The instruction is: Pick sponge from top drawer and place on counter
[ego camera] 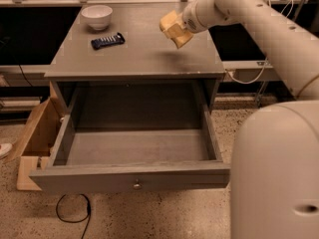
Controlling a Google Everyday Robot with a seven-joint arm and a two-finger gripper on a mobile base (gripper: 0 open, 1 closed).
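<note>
Mid-placing: gripper (178,33) closed on sponge (170,24), hanging above far right of counter (134,54), clear of open drawer (129,177). Next, probably: lower to surface, then release.

Lab-like test space, speckled floor (164,218), loose cable (88,209), end effector (178,33) holding sponge (171,25) above grey counter (134,56).

The white arm (259,19) reaches in from the right edge, its gripper (177,32) hovering above the counter (134,56) toward the rear-right corner, clamped on the sponge (170,23).
</note>
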